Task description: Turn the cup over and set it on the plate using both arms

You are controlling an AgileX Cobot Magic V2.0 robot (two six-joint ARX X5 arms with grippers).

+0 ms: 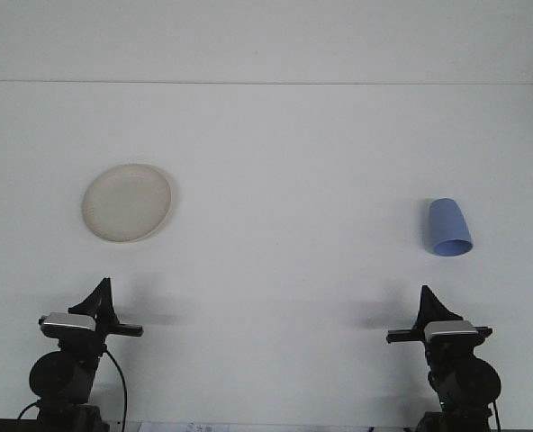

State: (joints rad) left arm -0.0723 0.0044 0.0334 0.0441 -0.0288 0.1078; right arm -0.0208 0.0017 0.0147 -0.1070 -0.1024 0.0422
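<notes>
The left gripper (99, 290) is sitting low at the table's near edge, toward the near left corner, its dark fingers coming to a point that is aiming away over the table. Whether those fingers are parted or pressed together cannot be told from this angle, and nothing is showing between them. A black cable is looping down beside its arm. The right gripper (426, 295) is mirroring it near the near right corner, also pointing away, and its fingers are likewise too foreshortened to judge; it is carrying nothing that can be seen.

Beyond the left gripper, well apart from it, the plate (126, 202) is lying flat on the left half of the table. It is round, cream and bare. Beyond the right gripper, also well apart, the cup (448, 228) is lying on the right half of the table. It is blue and appearing to rest on its side, its wider open rim facing the near edge and its narrower base pointing toward the far edge. Cup and plate are sitting far from each other, with a broad stretch of tabletop between them.

The table (284, 162) is plain white and matte, catching soft shadows beside each arm. Its far edge is showing as a thin line, and a pale wall (266, 36) is rising behind it.
</notes>
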